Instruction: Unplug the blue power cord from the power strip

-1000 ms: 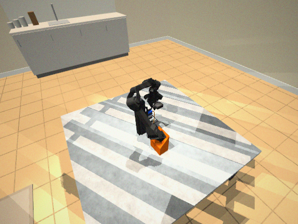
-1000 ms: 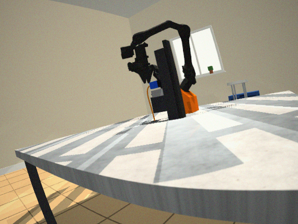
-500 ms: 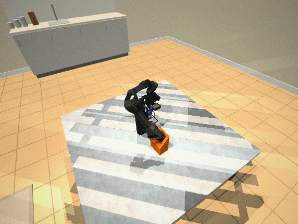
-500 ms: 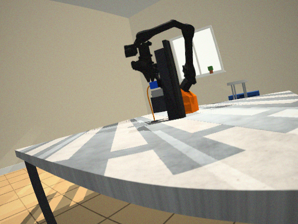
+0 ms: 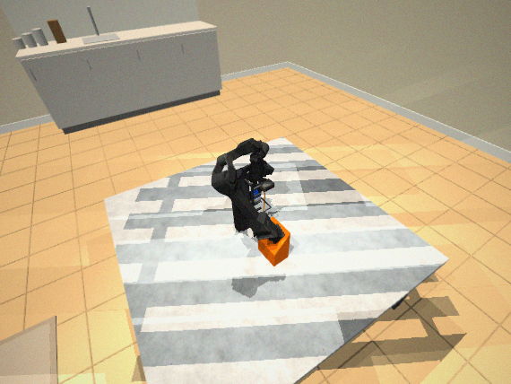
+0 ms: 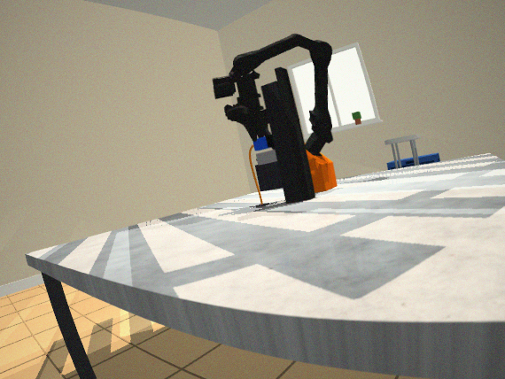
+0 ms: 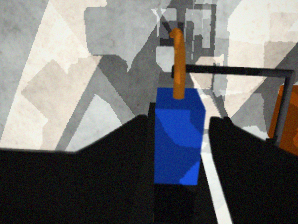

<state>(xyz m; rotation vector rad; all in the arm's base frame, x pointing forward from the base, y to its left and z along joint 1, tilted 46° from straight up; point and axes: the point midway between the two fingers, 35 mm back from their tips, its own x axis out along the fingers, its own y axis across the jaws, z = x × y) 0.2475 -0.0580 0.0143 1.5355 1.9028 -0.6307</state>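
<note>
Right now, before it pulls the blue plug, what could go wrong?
1. The gripper straddles the blue block-shaped plug but is not clamped on it, so a pull now would likely slip off.
2. The thin orange cord runs straight out ahead of the plug and may drag or snag during the pull.
3. The tall dark upright slab stands close beside the plug; a skewed pull might tip it.
</note>
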